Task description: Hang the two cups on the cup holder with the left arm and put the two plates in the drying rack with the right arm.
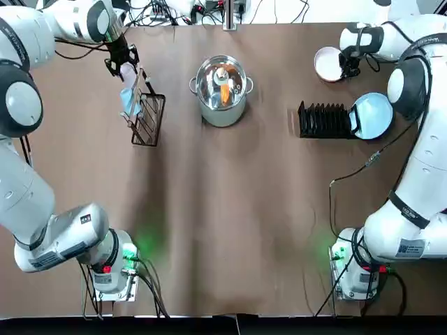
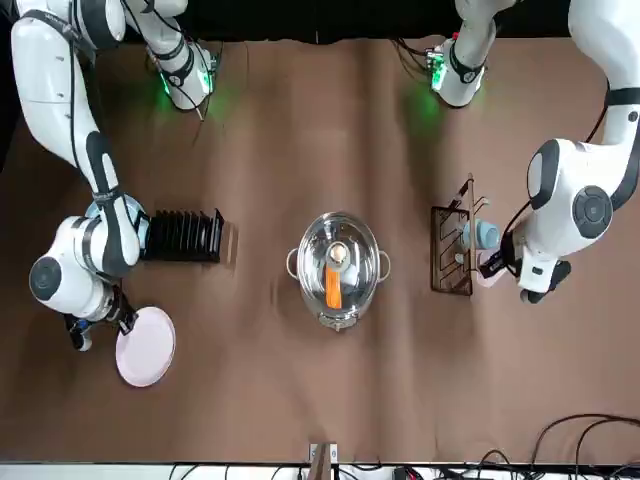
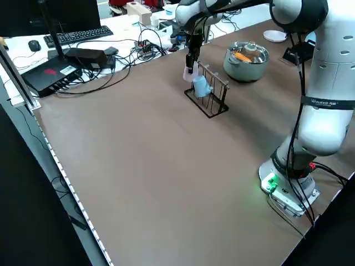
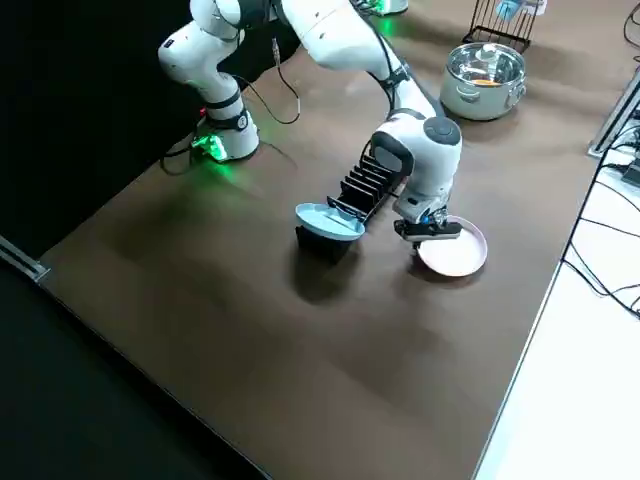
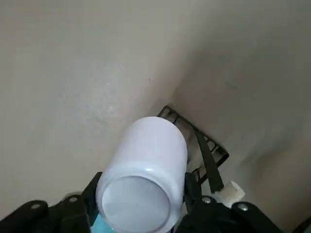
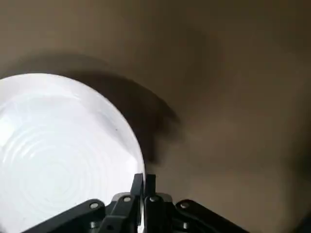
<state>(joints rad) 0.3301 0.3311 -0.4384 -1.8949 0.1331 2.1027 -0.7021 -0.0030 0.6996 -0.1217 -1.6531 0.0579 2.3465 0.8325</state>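
Left tool [image 1: 124,64] closed on the white cup [image 5: 145,177], held just beside the cup holder [image 1: 149,120] at its far end, near the upright bar; blue cup [image 1: 130,101] already hanging there. Right tool [image 6: 144,187] at the far right corner of the tabletop [image 1: 223,230], pinched shut on the rim of the white plate [image 1: 327,64], which in the right side view looks about level and close to the surface; whether lifted clear, hard to tell. Blue plate [image 1: 373,116] tilted against the right end of the drying rack [image 1: 324,120], leaning rather than standing deep in a slot. Steel pot [image 1: 222,89] between holder and rack, well apart from both

Likely trouble:
- White cup missing its peg and sliding off, since the handle is hidden from every view and the alignment unchecked
- Nudging the blue cup loose while bringing the white one in close beside it
- Light holder tipping or shifting if the cup pushes against the bar
- Plate slipping or swinging out of a thin edge pinch once raised
- White plate knocking the leaning blue plate on the way to a slot, sending it flat
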